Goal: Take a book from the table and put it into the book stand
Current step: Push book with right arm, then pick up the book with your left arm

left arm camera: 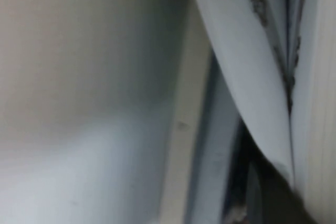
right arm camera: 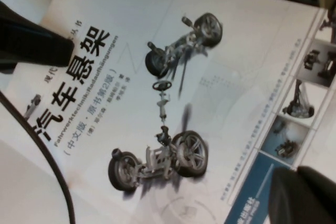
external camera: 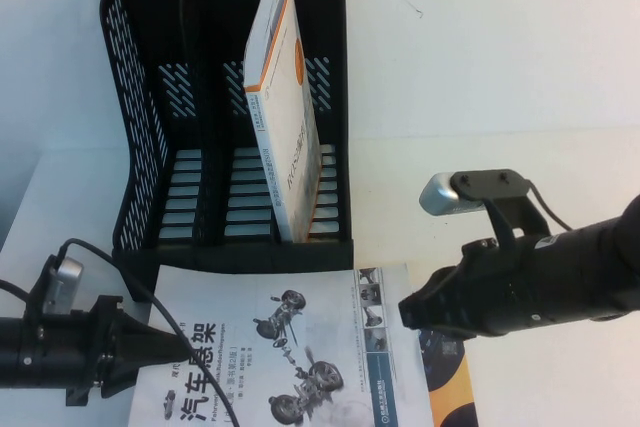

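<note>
The left gripper is clenching on the left edge of the car-suspension book, lying on the counter before the book stand, while the right gripper, its grip unclear, hovers at the opposite edge; the soft cover might peel up alone.

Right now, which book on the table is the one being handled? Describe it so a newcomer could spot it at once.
Start at the black book stand; on the table just in front of it lies the book, between the left gripper and right gripper. Its pale cover shows a black Chinese title and car-suspension pictures, unlike the orange-edged white book standing in the stand.
</note>
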